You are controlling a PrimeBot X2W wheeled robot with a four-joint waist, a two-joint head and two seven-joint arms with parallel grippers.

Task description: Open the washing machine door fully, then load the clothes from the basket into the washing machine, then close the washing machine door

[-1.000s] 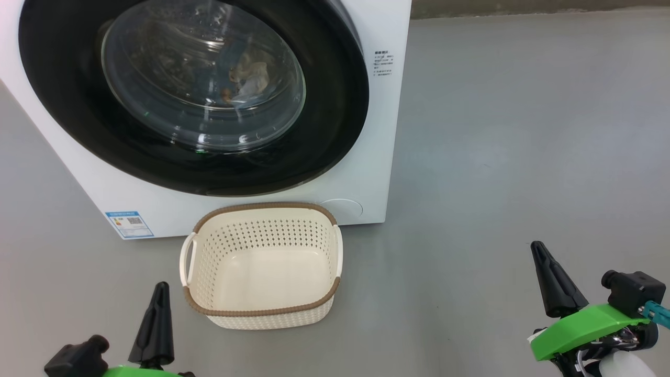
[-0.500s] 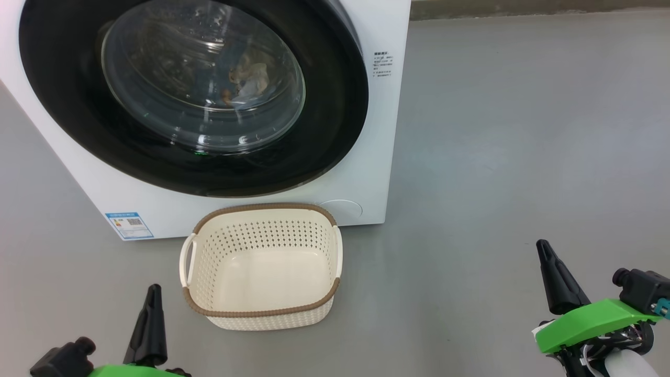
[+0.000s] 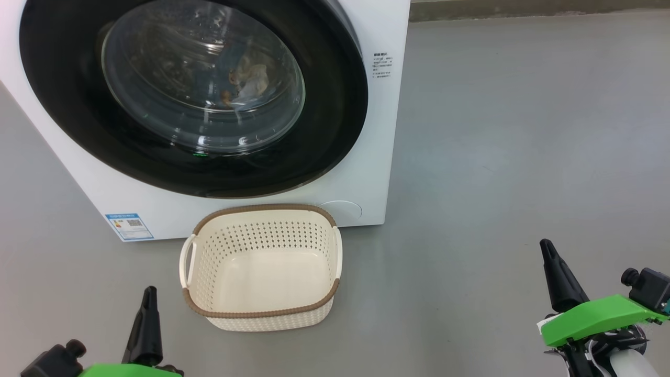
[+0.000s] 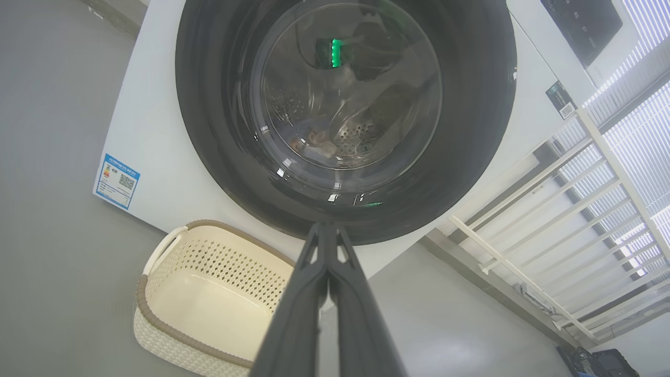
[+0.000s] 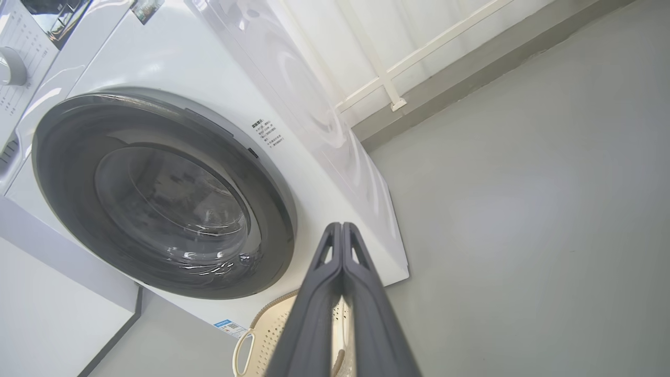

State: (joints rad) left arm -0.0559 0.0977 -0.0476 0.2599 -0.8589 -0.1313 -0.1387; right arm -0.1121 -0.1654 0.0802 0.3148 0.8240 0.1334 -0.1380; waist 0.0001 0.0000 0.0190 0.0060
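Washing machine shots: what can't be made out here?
The clothes: head view, blurred by reflections in the washing machine door glass; piece count unclear.
The label sticker: head view, print too small to read.
The basket: right wrist view, mostly hidden behind the shut right gripper and cut by the bottom edge.
The washing machine top: head view, cut off by the upper edge.

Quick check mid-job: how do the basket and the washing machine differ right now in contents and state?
The basket is empty, its bare bottom showing; the washing machine holds the clothes, seen through the glass. The basket is open-topped; the washing machine is closed by its door. The basket is small, cream and perforated; the washing machine is big, white and smooth-fronted. Both stand on the grey floor, close together.
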